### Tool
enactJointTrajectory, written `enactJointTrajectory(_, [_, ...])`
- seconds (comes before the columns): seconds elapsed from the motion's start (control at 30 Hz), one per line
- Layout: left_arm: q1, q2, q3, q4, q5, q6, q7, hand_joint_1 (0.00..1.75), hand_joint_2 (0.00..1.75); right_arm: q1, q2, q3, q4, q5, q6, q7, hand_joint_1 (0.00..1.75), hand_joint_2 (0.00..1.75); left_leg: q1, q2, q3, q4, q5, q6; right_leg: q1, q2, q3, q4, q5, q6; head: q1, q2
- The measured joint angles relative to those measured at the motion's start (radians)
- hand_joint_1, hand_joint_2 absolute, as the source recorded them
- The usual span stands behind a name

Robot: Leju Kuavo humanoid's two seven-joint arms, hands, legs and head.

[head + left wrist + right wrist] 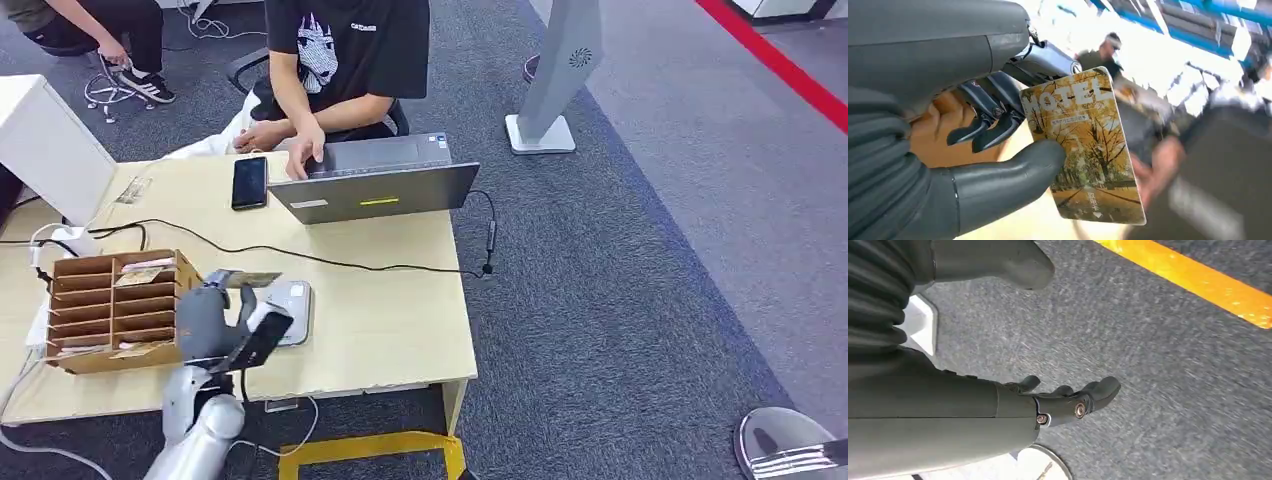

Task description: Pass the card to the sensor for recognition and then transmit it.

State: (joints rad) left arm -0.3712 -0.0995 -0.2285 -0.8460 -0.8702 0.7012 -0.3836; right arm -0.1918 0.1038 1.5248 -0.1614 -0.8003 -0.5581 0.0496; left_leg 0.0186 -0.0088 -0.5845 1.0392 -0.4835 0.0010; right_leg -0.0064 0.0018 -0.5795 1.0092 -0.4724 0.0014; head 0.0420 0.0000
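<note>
My left hand hovers over the wooden table, pinching a yellow motel card between thumb and fingers. Up close the card shows autumn trees and the word MOTEL, with my thumb pressed on its face. Just right of the hand, a grey flat sensor pad lies on the table, partly hidden by the fingers. My right hand hangs over grey carpet, fingers apart and holding nothing.
A brown cardboard slot rack with cards stands left of my hand. A person sits across the table at a laptop, a black phone beside it. A black cable crosses the table.
</note>
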Motion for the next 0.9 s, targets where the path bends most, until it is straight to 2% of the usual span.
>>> enactJointTrajectory(0.1, [0.018,0.071,0.007,-0.169,-0.104,0.001,0.105,1.75,1.75,0.017,-0.004,0.000,0.005,0.003,0.002,0.011,0.00,1.75,0.001,0.000,0.000,0.000,0.000,0.000,0.000,0.000,0.000,0.000,0.000,0.000,0.000,0.000])
enactJointTrajectory(0.17, [0.021,0.129,0.026,-0.235,-0.197,0.001,0.165,1.75,1.75,0.024,-0.007,0.000,0.008,0.005,0.006,0.018,0.00,1.75,0.001,0.000,0.000,-0.001,0.000,0.000,0.000,0.000,0.000,0.001,0.000,-0.001,0.000,0.000])
enactJointTrajectory(0.23, [0.020,0.184,0.051,-0.258,-0.291,0.001,0.205,1.75,1.75,0.028,-0.011,0.000,0.010,0.013,0.016,0.023,0.00,1.75,0.001,0.000,0.001,-0.001,0.000,-0.001,0.001,0.000,0.000,0.001,-0.001,-0.001,0.000,0.000])
enactJointTrajectory(0.4, [0.015,0.273,0.155,-0.259,-0.430,0.000,0.227,1.75,1.75,0.036,-0.022,0.003,0.013,0.018,0.026,0.024,0.00,1.75,0.001,0.001,0.001,-0.001,0.001,-0.001,0.001,0.001,0.000,0.001,0.000,-0.001,0.000,0.000])
enactJointTrajectory(0.53, [-0.004,0.320,0.205,-0.229,-0.512,0.000,0.261,1.75,1.75,0.035,-0.026,0.003,0.013,0.016,0.038,0.024,0.00,1.75,0.001,0.001,0.001,-0.001,0.001,-0.001,0.000,0.001,0.000,0.001,0.000,-0.001,0.000,0.000])
enactJointTrajectory(0.63, [-0.025,0.349,0.222,-0.182,-0.521,0.000,0.283,1.75,1.75,0.033,-0.027,0.004,0.013,0.014,0.040,0.024,0.00,1.75,0.001,0.001,0.001,-0.001,0.001,-0.001,0.000,0.001,0.000,0.001,0.000,-0.001,0.000,0.000])
enactJointTrajectory(0.8, [-0.041,0.351,0.237,-0.153,-0.520,0.000,0.228,1.75,1.75,0.024,-0.027,0.004,0.013,0.009,0.041,0.024,0.00,1.75,0.001,0.001,0.001,0.000,0.001,-0.001,0.000,0.001,-0.001,0.001,0.000,-0.001,0.000,0.000])
enactJointTrajectory(0.9, [-0.047,0.325,0.233,-0.158,-0.521,0.000,0.180,1.75,1.75,0.019,-0.027,0.004,0.013,0.009,0.042,0.027,0.00,1.75,0.000,0.000,0.001,0.000,0.001,-0.001,0.000,0.000,-0.001,0.001,0.000,-0.001,0.000,0.000])
